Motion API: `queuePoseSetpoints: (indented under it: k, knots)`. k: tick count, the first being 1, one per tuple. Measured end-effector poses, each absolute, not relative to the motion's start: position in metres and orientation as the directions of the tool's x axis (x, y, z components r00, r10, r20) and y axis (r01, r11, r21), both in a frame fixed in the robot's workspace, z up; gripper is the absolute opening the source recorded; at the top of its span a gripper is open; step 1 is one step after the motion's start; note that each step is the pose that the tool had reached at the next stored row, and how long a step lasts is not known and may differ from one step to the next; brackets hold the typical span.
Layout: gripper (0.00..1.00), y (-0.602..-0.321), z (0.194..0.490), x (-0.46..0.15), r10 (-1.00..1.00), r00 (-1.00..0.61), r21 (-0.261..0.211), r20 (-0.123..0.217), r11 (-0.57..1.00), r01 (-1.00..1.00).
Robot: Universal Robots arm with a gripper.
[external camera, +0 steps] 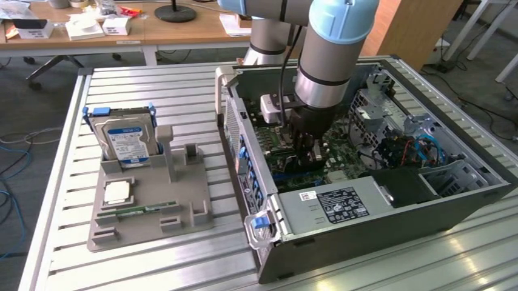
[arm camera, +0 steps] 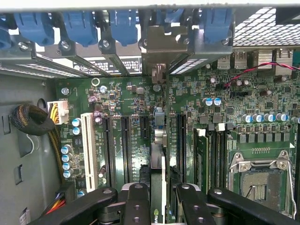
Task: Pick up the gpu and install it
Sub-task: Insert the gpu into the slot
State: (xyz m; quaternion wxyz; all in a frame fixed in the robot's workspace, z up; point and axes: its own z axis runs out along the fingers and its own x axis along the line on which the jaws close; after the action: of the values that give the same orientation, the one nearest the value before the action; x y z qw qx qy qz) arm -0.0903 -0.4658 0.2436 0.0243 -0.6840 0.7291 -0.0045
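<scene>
The hand (arm camera: pixel 159 199) is clamped on the gpu (arm camera: pixel 159 140), gripping its upper edge. The card stands edge-on over the motherboard (arm camera: pixel 126 93) slots inside the computer case (external camera: pixel 404 233); whether it is seated, I cannot tell. It looks light, stiff, thin and fragile, so the bare board edge is best to grip, not the components or contacts.

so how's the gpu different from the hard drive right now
The gpu is clamped in the jaws inside the pc case, over the motherboard; the hard drive stands in the grey holder outside it. The gpu is a thin dark card; the hard drive is a thick silver block with a blue-white label. Both are on edge.
</scene>
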Motion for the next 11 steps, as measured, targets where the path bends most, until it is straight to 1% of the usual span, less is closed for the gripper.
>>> queuePoseSetpoints:
  k: [11]
  knots:
    - [0.26,-0.4656,0.2431,-0.0897,-0.998,-0.063,-0.04,-0.029,0.064,-0.997]
